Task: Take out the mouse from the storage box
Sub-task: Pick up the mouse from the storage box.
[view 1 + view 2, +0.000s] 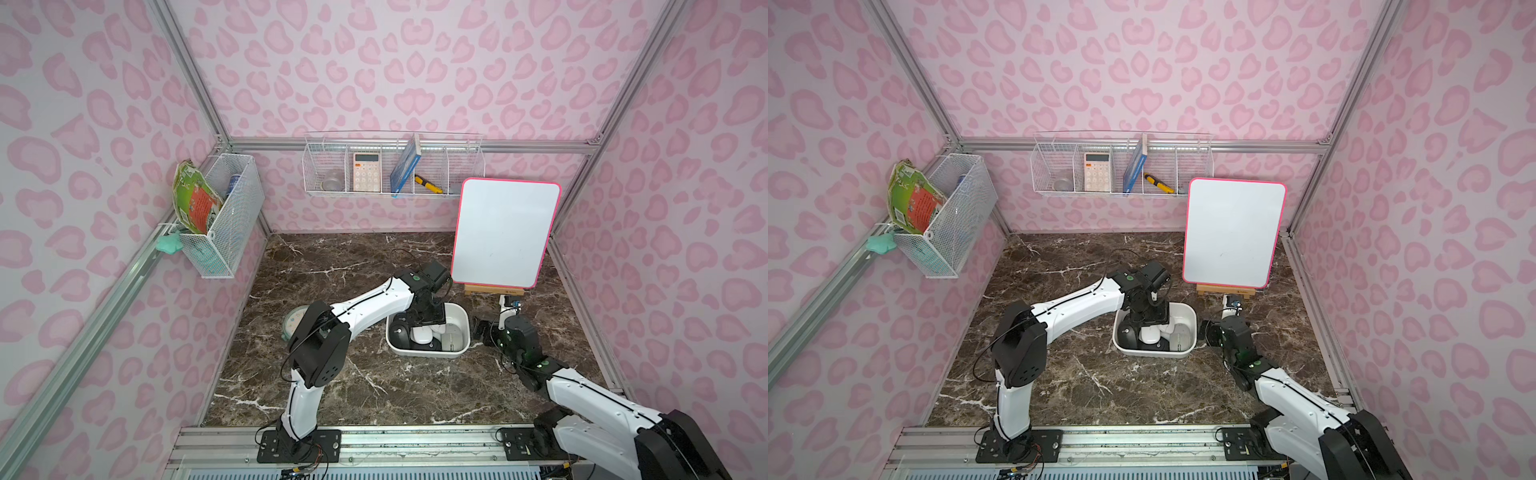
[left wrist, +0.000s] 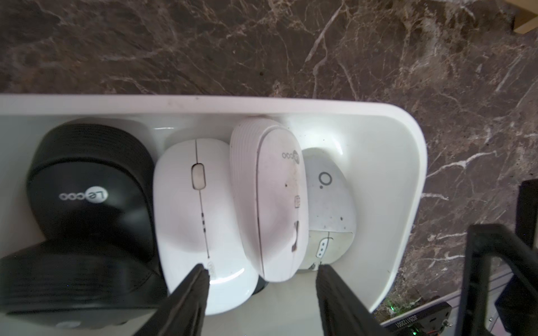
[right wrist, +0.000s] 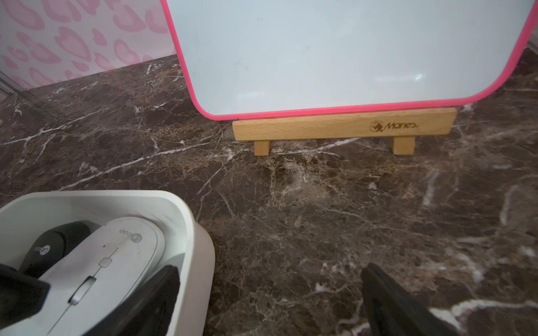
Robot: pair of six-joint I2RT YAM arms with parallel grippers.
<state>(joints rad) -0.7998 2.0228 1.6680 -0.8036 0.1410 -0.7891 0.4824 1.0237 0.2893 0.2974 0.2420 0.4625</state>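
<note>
The white storage box sits mid-table with several mice packed in it. In the left wrist view its rim frames a black mouse, a white mouse, a pinkish-white mouse and a grey mouse. My left gripper is down inside the box, open. The pinkish-white mouse's end lies between its fingers, one fingertip over the white mouse. My right gripper is open and straddles the box's right wall, holding nothing.
A pink-framed whiteboard stands on a wooden easel just behind the box. A round greenish clock lies left of the left arm. Wire baskets hang on the walls.
</note>
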